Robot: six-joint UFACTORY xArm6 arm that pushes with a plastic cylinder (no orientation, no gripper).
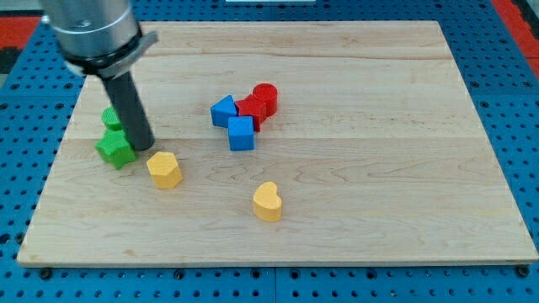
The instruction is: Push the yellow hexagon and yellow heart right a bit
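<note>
My tip (pixel 144 148) is down on the worktop (pixel 379 202) in the left part of the frame, just right of a green block (pixel 114 148) and touching or nearly touching it. The rod rises from there toward the upper left corner, partly hiding a second green block (pixel 110 117) behind it. There is no gripper on this arm, so nothing is open or closed; the rod holds nothing.

The yellow hexagon (pixel 164 169) lies just below and right of my tip, close but apart from it. The yellow heart (pixel 267 202) sits well to the right of the hexagon and lower, near the centre bottom.

Above centre is a tight cluster: a blue triangle (pixel 223 111), a blue cube (pixel 241 133), a red star-like block (pixel 250 108) and a red cylinder (pixel 265 98), all touching or nearly so.
</note>
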